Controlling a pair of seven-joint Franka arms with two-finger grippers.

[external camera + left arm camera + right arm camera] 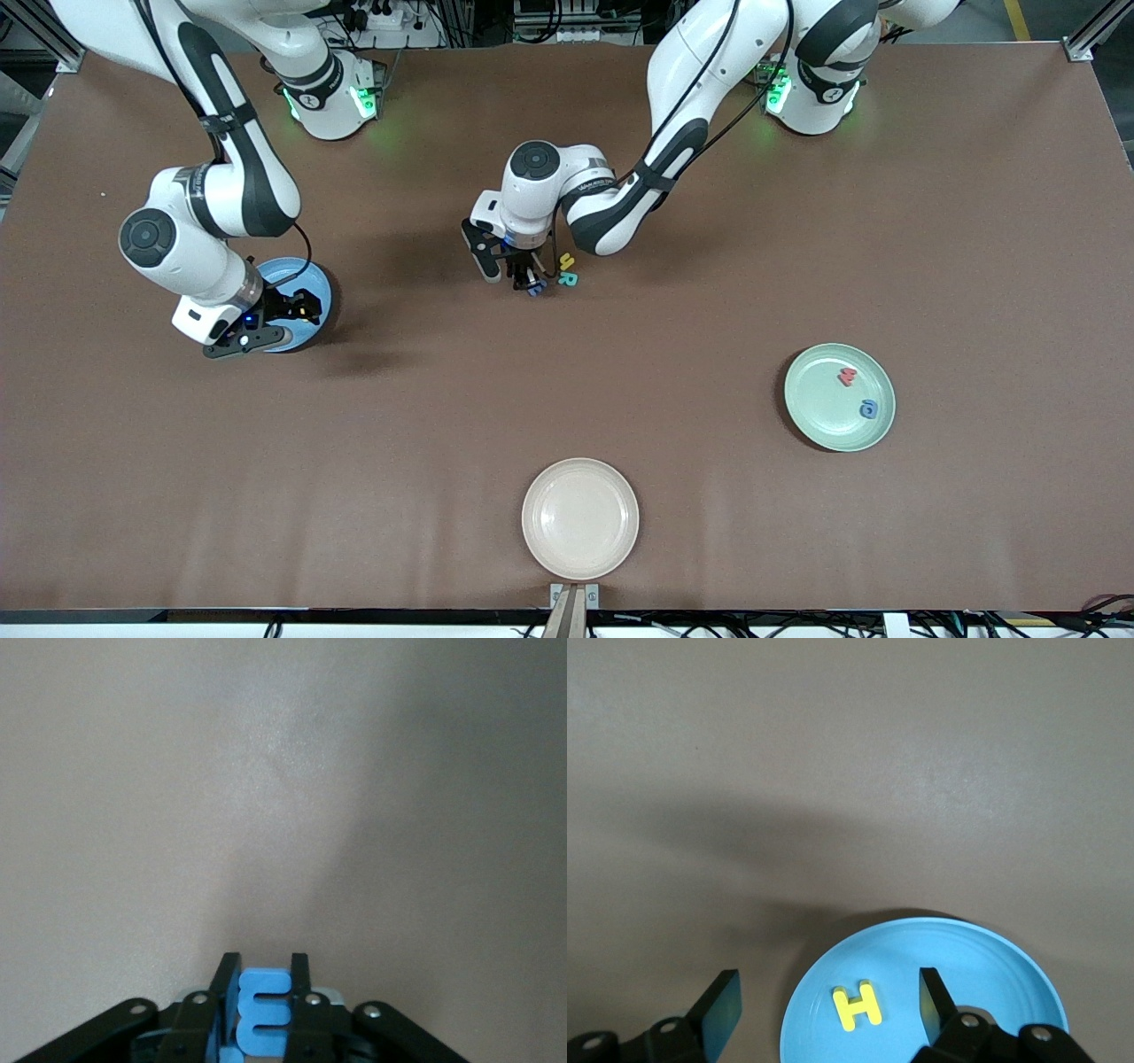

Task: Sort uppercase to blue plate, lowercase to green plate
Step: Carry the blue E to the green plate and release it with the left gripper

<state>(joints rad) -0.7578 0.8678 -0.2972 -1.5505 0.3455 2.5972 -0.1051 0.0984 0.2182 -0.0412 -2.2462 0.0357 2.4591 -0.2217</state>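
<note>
Fingers of the left gripper (pixel 263 1010) were clamped on a blue letter (pixel 264 1010), green plate (pixel 806 416) toward its own end (right gripper (pixel 828 1010) spread over the blue plate (pixel 992 948)).

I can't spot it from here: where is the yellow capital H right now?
The yellow H lies flat in the blue plate, toward the right arm's end of the table. The right pincer is open over it, as the right wrist view shows.

A: blue plate (pixel 321 292) mostly hidden under right tool (pixel 266 321) in the front view; yellow H (pixel 857 1006) shows only on the right wrist.

B: Blue letter (pixel 263 1020) in left tool (pixel 263 1014) cut off by frame edge, probably m-shaped.
</note>
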